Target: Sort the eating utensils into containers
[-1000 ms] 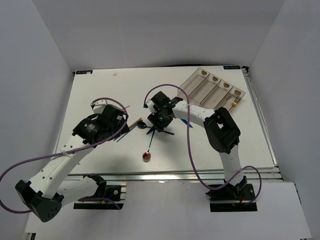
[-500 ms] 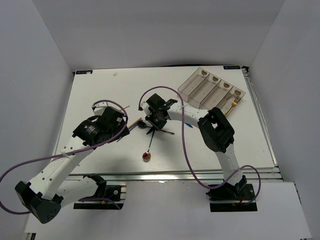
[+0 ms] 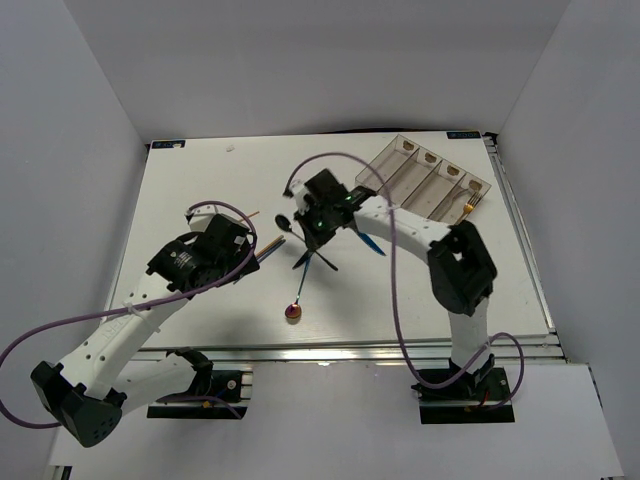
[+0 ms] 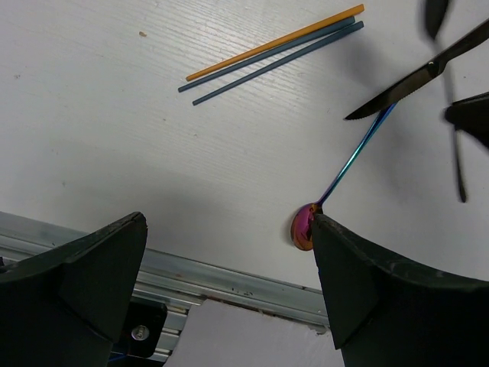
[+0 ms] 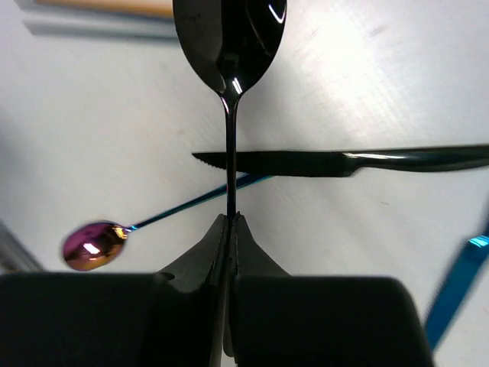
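Spoon (dark) in right tool

Upper centre, a glossy black spoon; mid-frame, a black knife; lower left, an iridescent spoon, purple-gold bowl, blue-green handle; lower right, a blue knife. Orange chopstick beside blue-grey chopsticks; gold fork, smoky-grey tray, white table
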`<action>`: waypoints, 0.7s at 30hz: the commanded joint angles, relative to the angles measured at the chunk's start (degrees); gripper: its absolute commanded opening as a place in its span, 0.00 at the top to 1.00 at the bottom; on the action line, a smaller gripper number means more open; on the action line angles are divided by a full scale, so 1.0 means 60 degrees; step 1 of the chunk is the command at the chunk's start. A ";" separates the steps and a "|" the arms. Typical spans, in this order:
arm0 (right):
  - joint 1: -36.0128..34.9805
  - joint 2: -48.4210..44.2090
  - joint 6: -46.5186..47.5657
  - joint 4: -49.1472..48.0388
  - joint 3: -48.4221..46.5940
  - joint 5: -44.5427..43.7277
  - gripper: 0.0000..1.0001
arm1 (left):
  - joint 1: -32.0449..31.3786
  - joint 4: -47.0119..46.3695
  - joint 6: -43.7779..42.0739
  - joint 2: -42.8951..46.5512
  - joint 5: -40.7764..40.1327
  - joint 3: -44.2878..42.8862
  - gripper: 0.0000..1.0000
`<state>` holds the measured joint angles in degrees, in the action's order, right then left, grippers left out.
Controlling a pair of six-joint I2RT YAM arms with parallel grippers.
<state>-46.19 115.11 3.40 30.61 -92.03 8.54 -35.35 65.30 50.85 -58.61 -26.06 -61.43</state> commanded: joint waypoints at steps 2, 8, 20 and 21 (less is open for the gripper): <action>0.1383 -0.1840 -0.1780 -0.0795 -0.0438 0.0614 1.00 | 0.0004 -0.0306 -0.0052 0.0130 0.0008 0.0087 0.02; 0.3814 -0.2281 -0.4430 -0.0021 -0.0409 -0.1010 1.00 | 0.0004 -0.0365 0.0036 0.0217 0.0008 0.0233 0.02; 0.6819 -0.0275 -0.6953 0.0435 -0.1770 -0.2199 1.00 | 0.0004 -0.0190 -0.0008 -0.0090 -0.0050 -0.0147 0.02; 0.6907 -0.0129 -0.7098 0.0479 -0.1815 -0.2315 1.00 | 0.0004 -0.0175 -0.0008 -0.0090 -0.0050 -0.0133 0.02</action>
<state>-4.89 113.14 -34.96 31.48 -99.35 -3.44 -35.35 64.03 50.89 -59.24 -25.93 -60.49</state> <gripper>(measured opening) 0.009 0.979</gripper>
